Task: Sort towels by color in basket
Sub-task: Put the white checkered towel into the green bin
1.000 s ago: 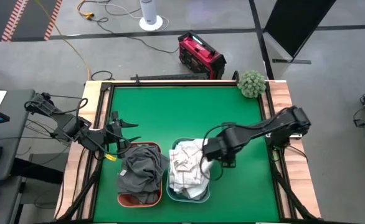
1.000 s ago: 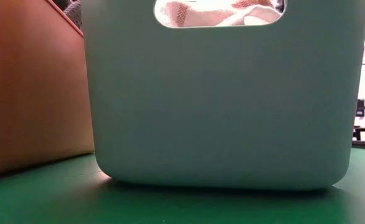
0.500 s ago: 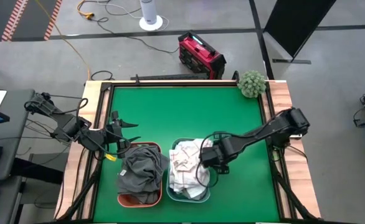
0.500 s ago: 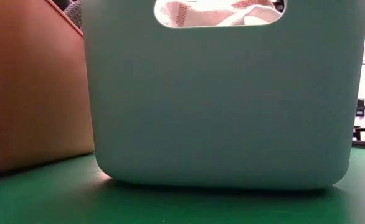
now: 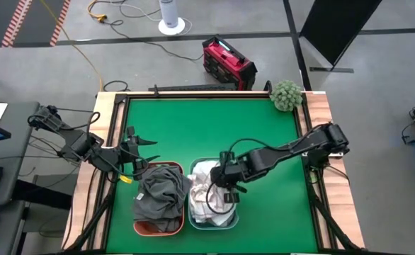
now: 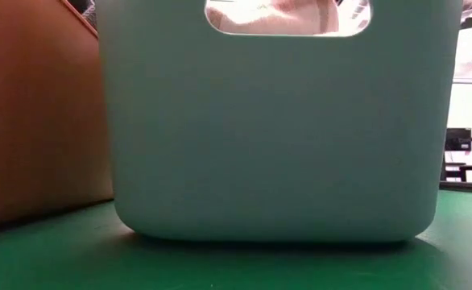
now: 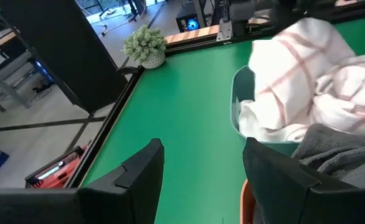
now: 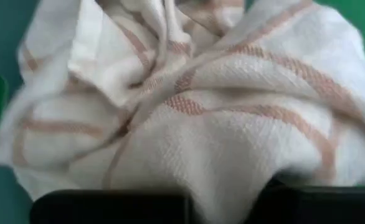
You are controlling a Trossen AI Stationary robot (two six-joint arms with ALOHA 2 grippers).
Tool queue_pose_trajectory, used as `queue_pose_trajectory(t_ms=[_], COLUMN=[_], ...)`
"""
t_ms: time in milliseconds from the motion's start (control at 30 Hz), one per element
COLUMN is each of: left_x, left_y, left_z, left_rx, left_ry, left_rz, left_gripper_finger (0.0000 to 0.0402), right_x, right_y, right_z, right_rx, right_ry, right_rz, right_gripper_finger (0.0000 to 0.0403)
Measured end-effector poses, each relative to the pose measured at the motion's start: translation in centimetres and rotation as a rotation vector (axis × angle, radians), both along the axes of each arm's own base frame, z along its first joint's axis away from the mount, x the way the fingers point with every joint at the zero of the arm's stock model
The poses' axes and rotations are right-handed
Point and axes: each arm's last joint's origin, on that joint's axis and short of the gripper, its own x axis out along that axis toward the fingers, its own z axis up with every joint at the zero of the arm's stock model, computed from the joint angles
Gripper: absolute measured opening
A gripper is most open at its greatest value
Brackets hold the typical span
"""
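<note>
You are pressing the right end effector (image 5: 225,185) into the white red-checked towels (image 5: 206,191) in the teal basket (image 5: 222,221) at 6 o'clock; its grip cannot be told. The left end effector (image 5: 138,145), released, is waiting at 9 o'clock. Next, likely press further down.

The pale mint plastic basket (image 6: 280,129) is blocking nearly everything across the surface. White red-checked cloth towels (image 8: 189,118) are hiding the right gripper's jaws.

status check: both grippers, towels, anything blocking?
Right gripper down in teal basket on white checked towels. Left gripper open, waiting beside orange basket of grey towels. Nothing blocking.
</note>
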Motion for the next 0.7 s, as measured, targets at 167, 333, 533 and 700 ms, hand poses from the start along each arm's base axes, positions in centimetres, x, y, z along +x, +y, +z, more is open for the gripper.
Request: queue_pose_trajectory(t_ms=[167, 333, 533, 700], left_x=[0.0, 0.0, 0.0, 0.0], left_y=[0.0, 0.0, 0.0, 0.0], left_z=[0.0, 0.0, 0.0, -0.1], left_rx=[0.002, 0.001, -0.001, 0.003], left_ry=[0.004, 0.004, 0.003, 0.008], left_rz=[0.0, 0.001, 0.001, 0.001], left_gripper_finger=[0.0208, 0.0208, 0.0208, 0.0208], right_x=[1.8, 3.6, 4.4, 4.4], right_y=[0.7, 0.6, -0.3, -0.9], right_z=[-3.3, -8.3, -10.9, -9.3], right_rx=[0.019, 0.0, -0.004, 0.009], right_ry=[0.051, 0.172, 0.245, 0.252], right_rz=[0.002, -0.01, -0.037, -0.077], right_gripper_finger=[0.0033, 0.0032, 0.01, 0.0159])
